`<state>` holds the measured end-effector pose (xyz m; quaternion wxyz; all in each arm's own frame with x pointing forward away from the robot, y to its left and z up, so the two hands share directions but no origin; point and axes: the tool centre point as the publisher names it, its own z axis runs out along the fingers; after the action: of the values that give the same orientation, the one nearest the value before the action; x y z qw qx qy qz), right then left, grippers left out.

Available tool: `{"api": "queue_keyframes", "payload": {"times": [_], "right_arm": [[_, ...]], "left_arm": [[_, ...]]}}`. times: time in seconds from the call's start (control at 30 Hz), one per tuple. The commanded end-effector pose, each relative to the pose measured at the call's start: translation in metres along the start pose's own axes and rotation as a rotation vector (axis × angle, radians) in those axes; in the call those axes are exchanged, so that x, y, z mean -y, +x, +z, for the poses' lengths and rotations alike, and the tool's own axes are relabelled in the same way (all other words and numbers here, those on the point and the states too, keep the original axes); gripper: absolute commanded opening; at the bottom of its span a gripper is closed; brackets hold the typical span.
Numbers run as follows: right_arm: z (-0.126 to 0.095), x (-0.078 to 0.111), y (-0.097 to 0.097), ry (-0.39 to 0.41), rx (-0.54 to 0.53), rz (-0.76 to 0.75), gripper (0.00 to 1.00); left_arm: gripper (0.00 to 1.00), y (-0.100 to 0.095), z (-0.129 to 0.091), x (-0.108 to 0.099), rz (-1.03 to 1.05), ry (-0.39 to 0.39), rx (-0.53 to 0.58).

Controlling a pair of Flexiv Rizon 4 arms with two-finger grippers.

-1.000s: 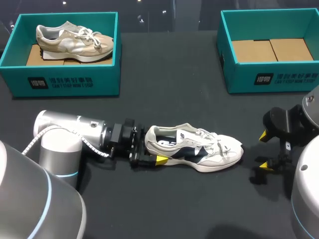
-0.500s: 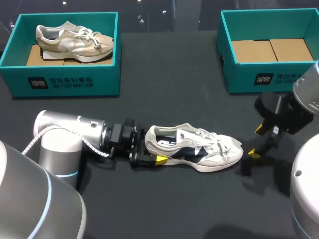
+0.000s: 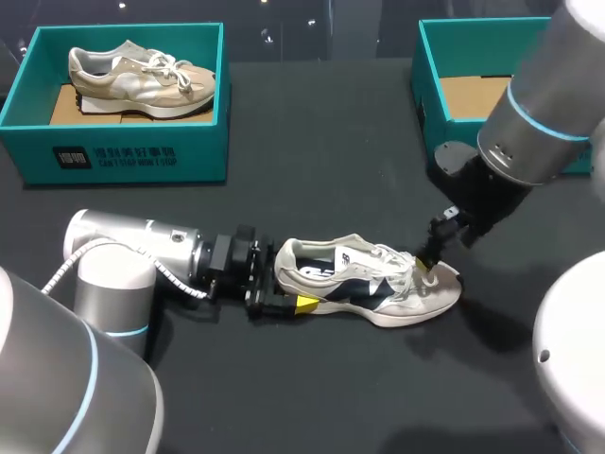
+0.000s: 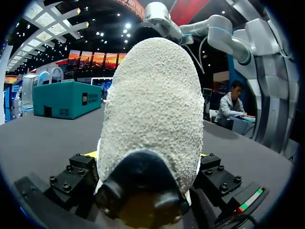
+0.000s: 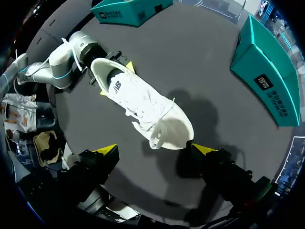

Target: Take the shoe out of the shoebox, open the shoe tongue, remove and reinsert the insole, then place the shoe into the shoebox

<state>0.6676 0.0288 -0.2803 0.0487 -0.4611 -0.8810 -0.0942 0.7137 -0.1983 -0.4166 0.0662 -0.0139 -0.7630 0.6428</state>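
- resting on its sole on the dark surface point(image 3: 321, 189), about midway from front to back and about mid-width: white shoe point(image 3: 369, 284) with dark side panels, heel toward the left edge, toe toward the right edge, outside both boxes.
- clenched on that shoe's heel from two sides: left fingers point(image 3: 289, 288), low and close to the surface.
- in the left wrist view, filling the gap between the finger blocks: the pale, pebbled back of the heel, with only slivers of yellow tip showing on either side.
- reaching in from the left edge, lying nearly level: left arm point(image 3: 142, 251).
- spread wide and released above the toe: right fingers point(image 5: 155, 149), one yellow tip to each side of the toe cap, nothing held; cannot tell whether either tip touches the shoe.
- coming down from the far right corner, crossing in front of the right box: right arm point(image 3: 529, 132).
- at the far left corner: teal left box point(image 3: 123, 156), holding a beige shoe point(image 3: 142, 78) on its sole, toe toward the right.
- at the far right corner: teal right box point(image 3: 463, 47), partly hidden by the arm, brown cardboard showing on its floor.
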Motion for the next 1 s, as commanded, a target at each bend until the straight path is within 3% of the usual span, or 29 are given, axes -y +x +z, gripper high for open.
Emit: {"api": "queue_keyframes", "payload": {"times": [0.03, 0.07, 0.27, 0.43, 0.5, 0.9, 1.0], "right_arm": [[-0.001, -0.003, 0.003, 0.046, 0.04, 0.015, 1.0], [-0.001, -0.003, 0.003, 0.046, 0.04, 0.015, 1.0], [0.003, -0.029, 0.046, 0.127, 0.151, 0.317, 1.0], [0.005, -0.043, 0.061, 0.092, 0.152, 0.458, 1.0], [0.006, -0.047, 0.066, 0.112, 0.19, 0.525, 1.0], [0.006, -0.048, 0.068, 0.11, 0.192, 0.518, 1.0], [0.012, -0.058, 0.076, 0.123, 0.283, 0.55, 1.0]], "left_arm": [[0.0, 0.0, -0.001, -0.001, 0.0, 0.0, 0.001], [0.0, 0.0, -0.001, -0.001, 0.0, 0.0, 0.001], [0.0, 0.0, -0.001, -0.001, 0.0, 0.0, 0.001], [0.0, 0.0, -0.001, -0.001, 0.0, 0.0, 0.001], [0.0, 0.0, -0.001, -0.001, 0.0, 0.0, 0.001], [0.0, 0.0, -0.001, -0.001, 0.0, 0.0, 0.001], [0.0, 0.0, -0.001, -0.001, 0.0, 0.0, 0.001]]}}
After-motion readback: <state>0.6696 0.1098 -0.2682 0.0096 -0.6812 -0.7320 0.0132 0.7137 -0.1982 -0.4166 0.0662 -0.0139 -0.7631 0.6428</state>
